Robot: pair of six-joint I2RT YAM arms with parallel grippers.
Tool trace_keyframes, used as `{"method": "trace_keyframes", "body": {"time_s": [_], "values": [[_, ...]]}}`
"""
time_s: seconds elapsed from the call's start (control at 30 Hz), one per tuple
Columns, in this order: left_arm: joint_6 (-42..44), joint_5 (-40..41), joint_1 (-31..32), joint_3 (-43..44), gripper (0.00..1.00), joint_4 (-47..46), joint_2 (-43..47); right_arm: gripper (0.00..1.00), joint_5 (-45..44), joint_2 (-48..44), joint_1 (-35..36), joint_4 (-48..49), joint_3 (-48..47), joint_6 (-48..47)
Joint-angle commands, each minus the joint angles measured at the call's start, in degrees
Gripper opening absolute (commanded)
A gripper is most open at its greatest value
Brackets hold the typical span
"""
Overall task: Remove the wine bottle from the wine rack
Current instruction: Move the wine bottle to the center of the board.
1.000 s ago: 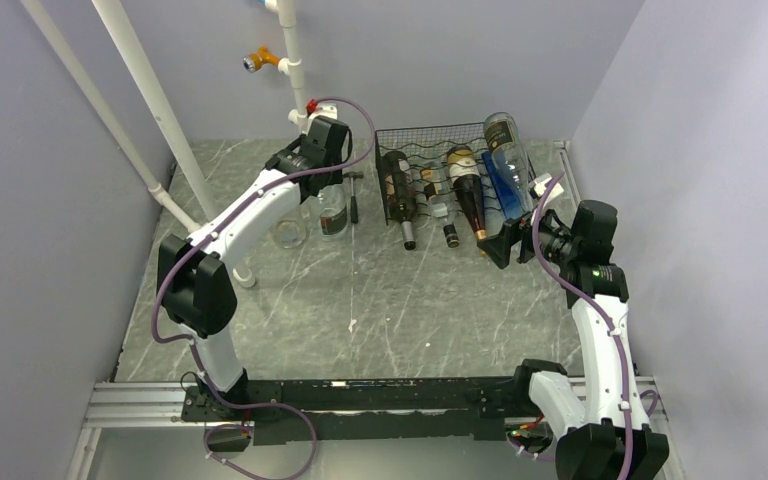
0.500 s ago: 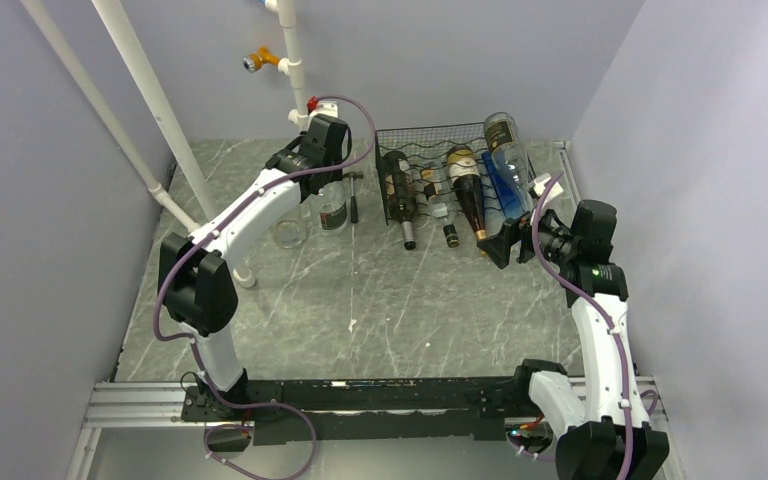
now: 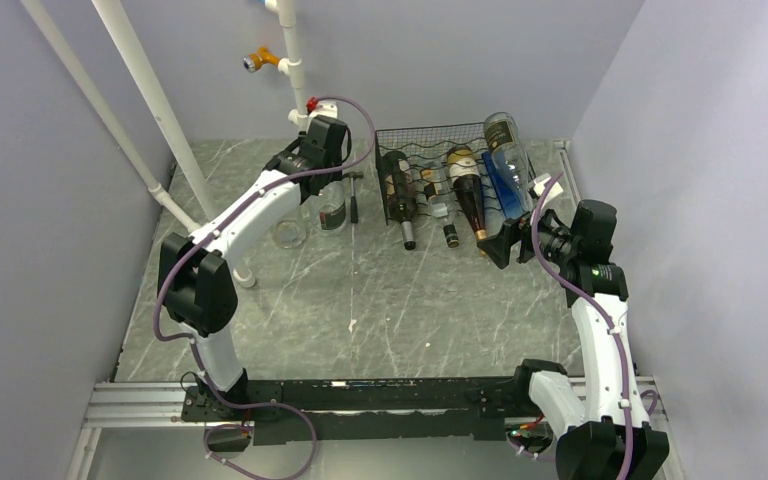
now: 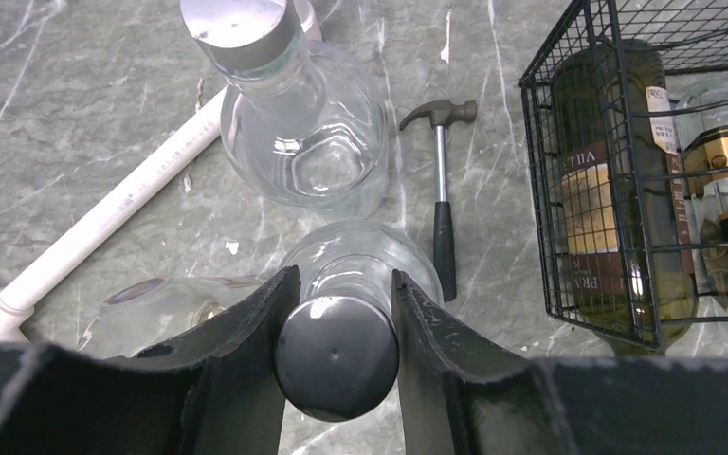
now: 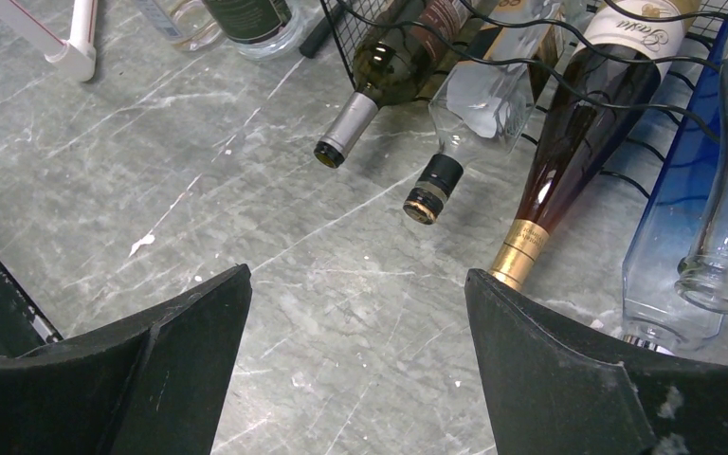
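The black wire wine rack point(image 3: 430, 135) stands at the back right, with several bottles lying in it, necks toward me. A dark bottle with a gold neck point(image 5: 569, 142) lies beside a blue bottle point(image 5: 668, 218). My right gripper point(image 5: 357, 275) hangs open over bare table just in front of the gold neck, holding nothing. Left of the rack point(image 4: 626, 190), my left gripper point(image 4: 341, 280) is opening around the black cap of a clear glass bottle point(image 4: 360, 261) that stands upright on the table.
A second clear bottle with a silver cap point(image 4: 289, 104) stands just behind the first one. A hammer point(image 4: 441, 190) lies between it and the rack. A glass point(image 3: 288, 233) and slanted white pipes point(image 3: 150, 100) sit to the left. Walls close in on both sides.
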State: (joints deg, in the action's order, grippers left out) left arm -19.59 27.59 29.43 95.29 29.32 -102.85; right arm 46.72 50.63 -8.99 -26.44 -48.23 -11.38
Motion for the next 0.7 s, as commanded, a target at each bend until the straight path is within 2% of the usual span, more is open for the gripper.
{"method": "trace_keyframes", "body": {"time_s": [0.0, 0.27, 0.67], "values": [[-0.2, 2.5, -0.3, 0.2, 0.46, -6.9, 4.6, 0.86, -0.6, -0.2, -0.2, 2.2, -0.1, -0.8], [-0.9, 1.2, -0.2, -0.5, 0.52, -6.3, 6.4, 0.86, -0.7, -0.3, -0.2, 2.3, 0.0, -0.9], [-0.5, -1.2, -0.2, -0.6, 0.69, -4.6, 9.5, 0.86, -1.2, 0.0, -0.2, 2.2, 0.0, -1.2]]}}
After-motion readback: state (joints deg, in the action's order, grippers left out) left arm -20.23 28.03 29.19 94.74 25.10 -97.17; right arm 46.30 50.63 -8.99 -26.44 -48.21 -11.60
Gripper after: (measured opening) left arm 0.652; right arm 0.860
